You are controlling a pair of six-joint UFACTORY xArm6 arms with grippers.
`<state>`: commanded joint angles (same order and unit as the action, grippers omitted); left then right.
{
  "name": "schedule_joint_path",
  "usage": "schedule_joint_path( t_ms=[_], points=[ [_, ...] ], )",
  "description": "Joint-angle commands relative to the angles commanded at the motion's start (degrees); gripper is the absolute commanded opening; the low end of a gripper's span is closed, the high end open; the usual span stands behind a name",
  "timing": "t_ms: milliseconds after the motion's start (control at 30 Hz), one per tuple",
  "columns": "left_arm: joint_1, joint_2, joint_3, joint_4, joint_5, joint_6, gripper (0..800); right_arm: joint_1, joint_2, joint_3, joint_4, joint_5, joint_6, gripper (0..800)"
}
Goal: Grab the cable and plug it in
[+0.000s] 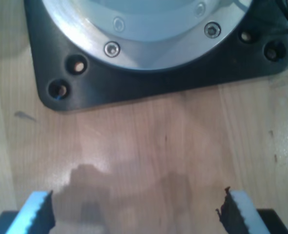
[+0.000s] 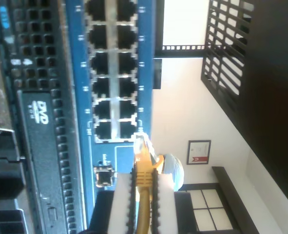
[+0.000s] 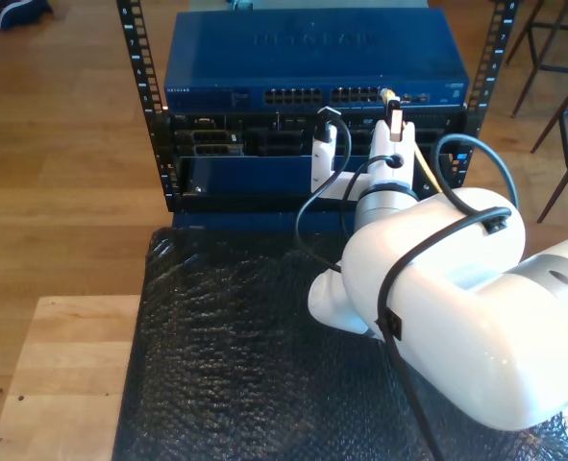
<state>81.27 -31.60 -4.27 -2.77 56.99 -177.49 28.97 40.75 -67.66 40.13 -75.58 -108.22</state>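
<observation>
The cable (image 2: 144, 168) is yellow with a clear plug, and my second gripper (image 2: 144, 179) is shut on its boot between white fingers (image 2: 120, 204). The plug tip sits just off the end ports of the blue network switch (image 2: 112, 73); whether it touches a port I cannot tell. In the exterior view my second gripper (image 3: 394, 117) holds the cable (image 3: 425, 168) up at the right-hand port group of the switch (image 3: 312, 58), and the cord trails down beside the arm. My first gripper (image 1: 139, 214) is open over bare wood, with nothing between its fingers.
The switch sits in a black rack (image 3: 149, 106) above a unit with a DVD drive (image 2: 39, 117). A black bubble-wrap mat (image 3: 226, 346) covers the table before it. A black base plate (image 1: 134, 83) with a silver arm base lies ahead of my first gripper. Stools (image 3: 553, 67) stand at the exterior view's right.
</observation>
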Motion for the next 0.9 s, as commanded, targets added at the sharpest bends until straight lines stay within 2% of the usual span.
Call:
schedule_joint_path(
  t_ms=[133, 900],
  points=[
    [0.0, 0.0, 0.0, 0.0, 0.1, 0.0, 799, 0.0, 0.6, -0.6, 1.7, 0.0, -0.8, 0],
    [0.0, 0.0, 0.0, 0.0, 0.1, 0.0, 799, 0.0, 1.0, -1.2, 1.5, 0.4, -1.1, 0]
  ],
)
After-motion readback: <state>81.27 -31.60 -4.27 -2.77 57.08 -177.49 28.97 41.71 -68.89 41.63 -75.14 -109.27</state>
